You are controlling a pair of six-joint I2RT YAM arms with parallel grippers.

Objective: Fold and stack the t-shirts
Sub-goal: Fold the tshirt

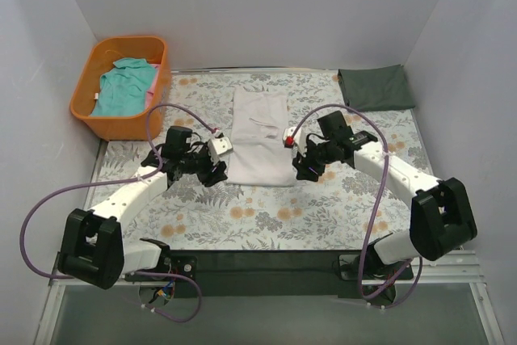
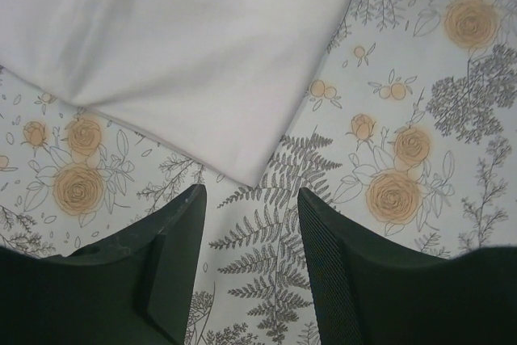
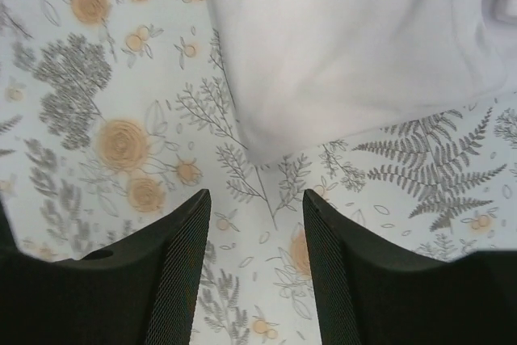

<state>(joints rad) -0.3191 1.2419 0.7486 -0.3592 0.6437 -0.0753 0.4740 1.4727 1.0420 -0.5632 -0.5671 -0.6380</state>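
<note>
Floral table covering (image 1: 266,216) fills the work area. At its centre we see the white t-shirt (image 1: 260,139) lying flat as a long strip, no sleeves sticking out, running away from the arms. The orange basket (image 1: 81,111) at far left holds the teal t-shirt (image 1: 121,90), bunched. The dark grey-green t-shirt (image 1: 376,88) sits folded at the far right corner, well apart from the white one.

The left gripper (image 2: 250,191) hangs just short of the white shirt's near left corner, jaws spread, nothing between them. The right gripper (image 3: 257,195) does the same at the near right corner, spread and empty.

We judge the step in hand to be the end-over-end fold. Both grippers should go in low, pinch every layer at their corner, lift together and carry level to the far hem so the edge stays straight.

Hard to make out:
- how many layers sit at each corner
- the wrinkle marks mid-strip
- how much teal cloth lies below the basket rim
</note>
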